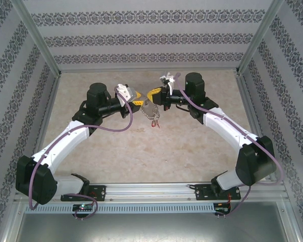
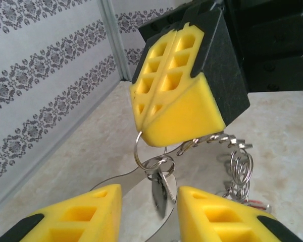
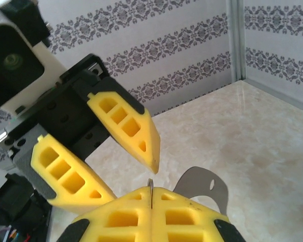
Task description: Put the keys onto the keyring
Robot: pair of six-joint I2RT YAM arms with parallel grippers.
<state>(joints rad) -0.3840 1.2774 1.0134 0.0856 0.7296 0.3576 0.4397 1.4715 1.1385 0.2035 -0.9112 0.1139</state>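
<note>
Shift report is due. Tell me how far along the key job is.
Done: one key hangs on the keyring. In hand: the right gripper is shut on the ring's wire, holding it up off the table; the left gripper stands open beside it, empty. Left: whether more keys remain I cannot tell.

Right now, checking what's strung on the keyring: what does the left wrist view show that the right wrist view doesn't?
Left wrist adds small rings and a key hanging from the keyring. Right wrist adds the hole in a flat metal tag. Both show the left gripper open and the right gripper shut on the keyring.
</note>
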